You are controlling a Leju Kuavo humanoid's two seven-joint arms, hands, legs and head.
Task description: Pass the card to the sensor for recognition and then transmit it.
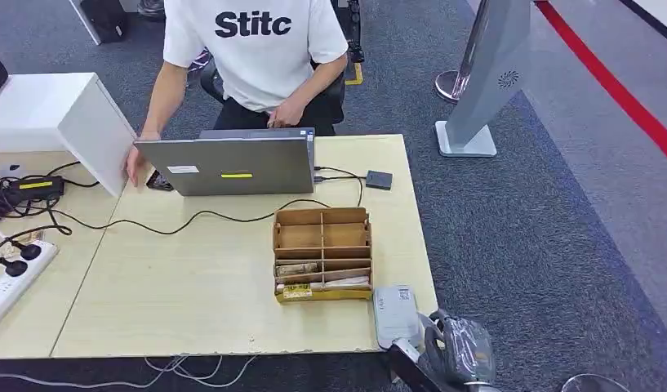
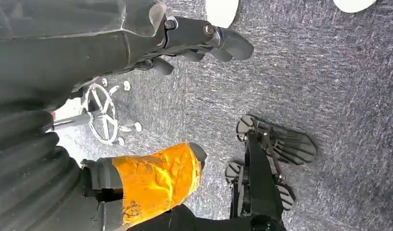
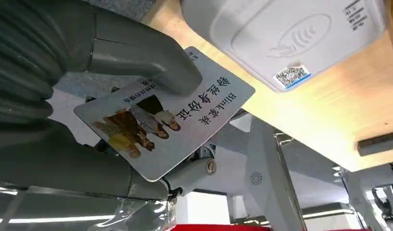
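Right hand point(image 3: 136, 110) closed on the card point(image 3: 168, 127) — thick grey thumb point(image 3: 170, 77) pressed on the printed face, darker fingers underneath, card pinched flat between them. Card held just off the near corner of the table point(image 1: 191, 278), close beside the sensor point(image 3: 290, 38) but apart from it, not over its top. Sensor a pale grey reader with a contactless wave mark and a small code sticker, lying flat at the table's near right corner point(image 1: 395, 314), just in front of the wooden organizer point(image 1: 322, 253). In the head view the right hand point(image 1: 456, 351) down at the table's edge, just right of the sensor, wrapped in clear plastic; card itself not readable from there. Card face carrying a small picture of figures and lines of print.

Left hand point(image 2: 156, 178) hanging low over grey carpet, well away from the sensor — thumb wrapped in orange tape, dark fingers point(image 2: 223, 43) spread apart from it, nothing between them.

Beyond the organizer, a grey laptop point(image 1: 232, 163) with its lid toward the robot, a small black box point(image 1: 378, 180) on a cable beside it, and a person in a white shirt point(image 1: 256, 49) seated behind, one hand point(image 1: 138, 163) at the laptop's side. Power strip point(image 1: 11, 278) and black cables far left of the sensor.
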